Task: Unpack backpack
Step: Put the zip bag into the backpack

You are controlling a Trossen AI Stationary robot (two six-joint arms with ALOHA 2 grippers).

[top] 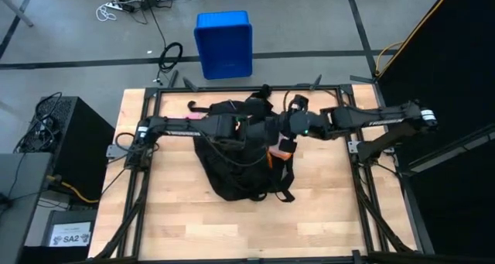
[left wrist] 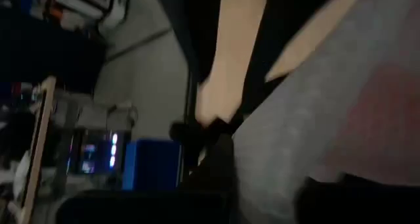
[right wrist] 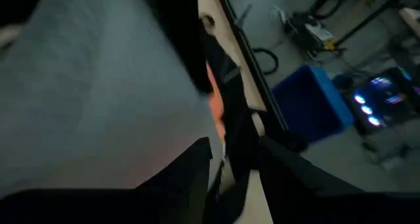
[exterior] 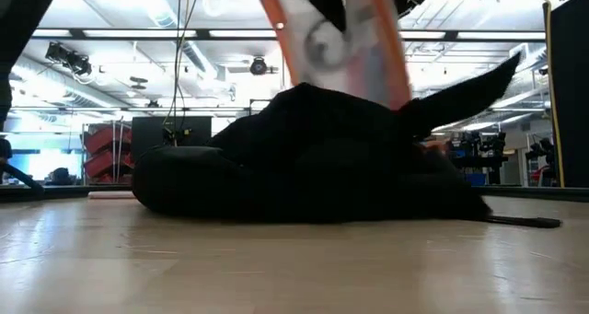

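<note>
The black backpack (top: 232, 167) lies slumped in the middle of the wooden table, and in the low view the backpack (exterior: 304, 167) is a dark mound. Above its right part my right gripper (top: 288, 140) is shut on a flat orange-and-white package (exterior: 342, 47). The same package fills the right wrist view as a blurred pale surface (right wrist: 98, 86). My left gripper (top: 246, 126) is shut at the package's upper end, close beside my right gripper. Its fingers are hidden, and I cannot tell whether it grips the package. My right gripper holds the package by its upper end (exterior: 329, 5), coming at it from above. The package hangs below the fingers, tilted. Its lower corner (exterior: 398, 98) shows level with the backpack's top, and I cannot tell whether it is clear of the fabric. The gripper hides the contact itself.
A blue plastic crate (top: 224, 43) stands on the floor beyond the table's far edge. Black frame rails (top: 147, 140) run along the table's left and right sides. Bare wood (top: 232, 225) lies between the backpack and the near edge.
</note>
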